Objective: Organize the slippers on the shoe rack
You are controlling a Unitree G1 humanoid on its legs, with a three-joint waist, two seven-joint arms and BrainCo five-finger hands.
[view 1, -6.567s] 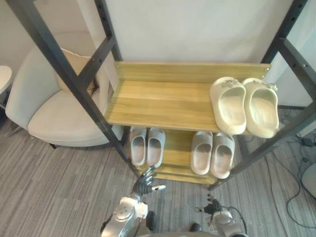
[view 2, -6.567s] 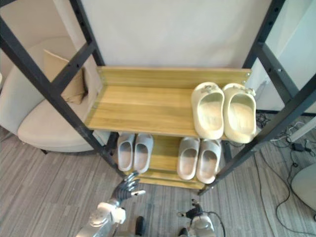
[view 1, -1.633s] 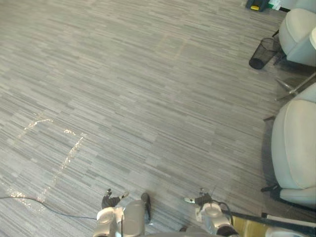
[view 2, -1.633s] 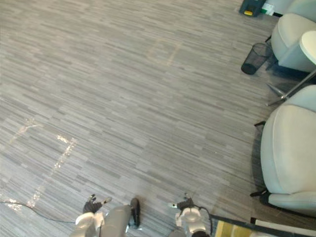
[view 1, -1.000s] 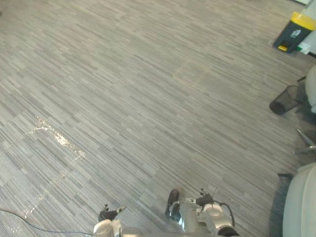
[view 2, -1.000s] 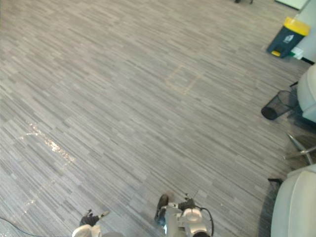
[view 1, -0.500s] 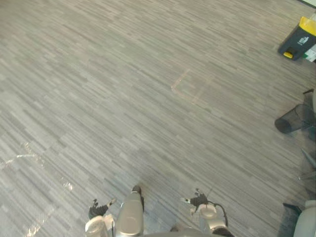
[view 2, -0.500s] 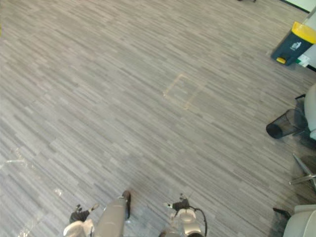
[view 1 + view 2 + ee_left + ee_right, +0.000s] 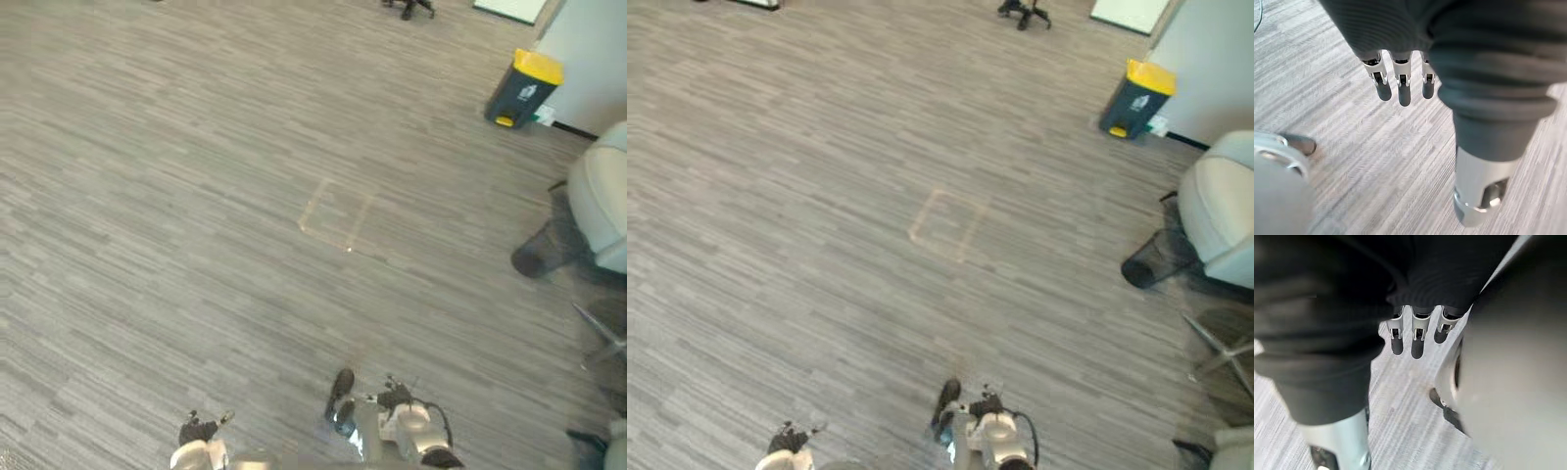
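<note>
Grey striped floor seen from above, taking up nearly the whole scene. Far right: a pale armchair with a dark wire waste basket on the floor just beside it, and a thin metal leg nearer the robot. Beyond the armchair, by a light wall: a dark bin with a yellow lid. Top edge: the castor base of an office chair. Centre: a faint square outline marked on the floor. Bottom edge: the left hand at lower left and the right hand right of centre, well apart, both well above the floor. In the left wrist view the left hand's fingers hang straight, side by side, thumb set apart, with nothing between them. In the right wrist view the right hand's fingers hang likewise straight in a row, thumb apart, holding nothing. Where the slippers and the shoe rack stand cannot be told
</note>
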